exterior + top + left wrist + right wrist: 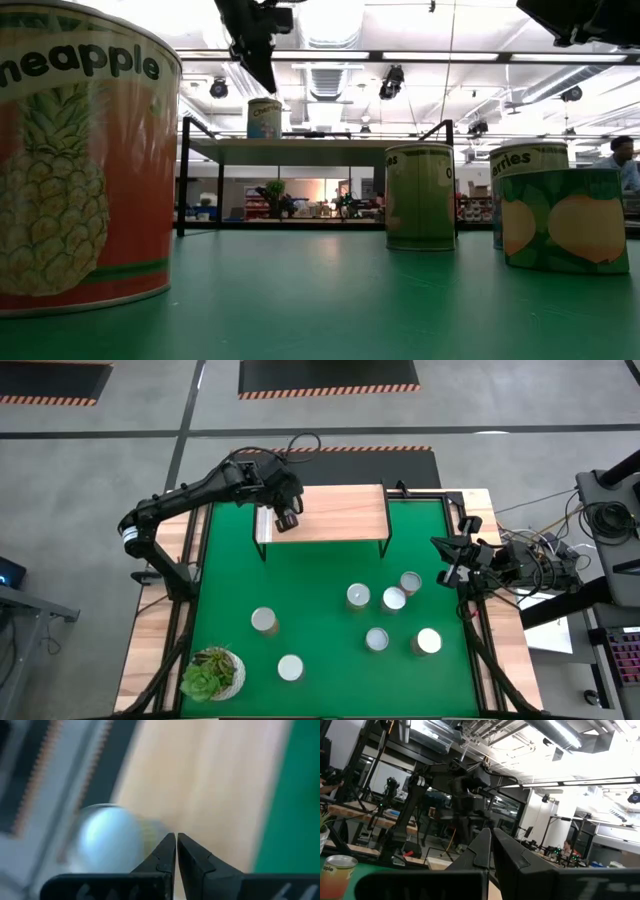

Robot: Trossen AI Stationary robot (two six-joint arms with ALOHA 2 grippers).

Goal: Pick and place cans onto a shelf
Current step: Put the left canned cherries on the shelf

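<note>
One can [264, 118] stands upright on the shelf [335, 515] near its left end; it also shows in the left wrist view [105, 842]. My left gripper [287, 520] hangs just above that can [265, 75], shut and empty, fingers pointing down beside the can's shiny top [176, 836]. Several more cans stand on the green mat, two at the near left [264, 621] [290, 667] and a cluster at the right [394, 599]. My right gripper [447, 572] waits shut at the table's right edge [492, 832].
A potted green succulent [212, 672] stands at the mat's near left corner. The shelf's black legs [184, 175] stand on the mat's far part. In the low view a pineapple can [80, 160] stands close to the camera. A person [622, 160] shows beyond the table.
</note>
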